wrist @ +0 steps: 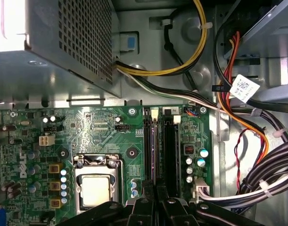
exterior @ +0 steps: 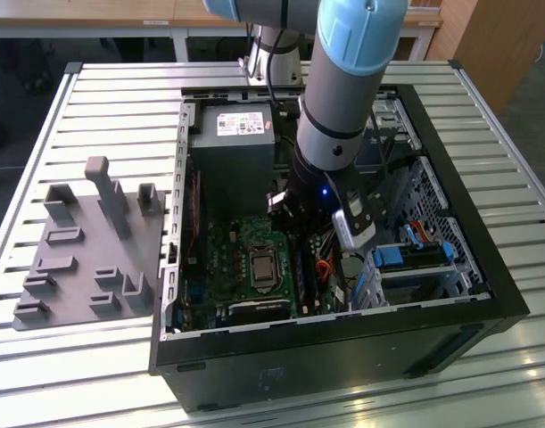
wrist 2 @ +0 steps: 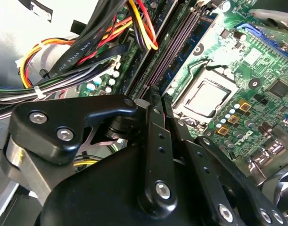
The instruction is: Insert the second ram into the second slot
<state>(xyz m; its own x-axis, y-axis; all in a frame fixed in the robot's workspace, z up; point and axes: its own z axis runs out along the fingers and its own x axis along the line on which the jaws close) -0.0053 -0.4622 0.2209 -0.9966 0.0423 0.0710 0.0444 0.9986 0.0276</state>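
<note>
Gripper is low inside the open PC case, right over the RAM slots beside the CPU socket on the green motherboard. In both wrist views its black fingers sit pressed close together, tips at the slot nearer the CPU. The second ram shows as a thin edge-on strip standing in that slot, w/ the tips on its top edge. Slot next to it looks dark. Grey fixture plate lies on the bench, the exterior view's left.
</note>
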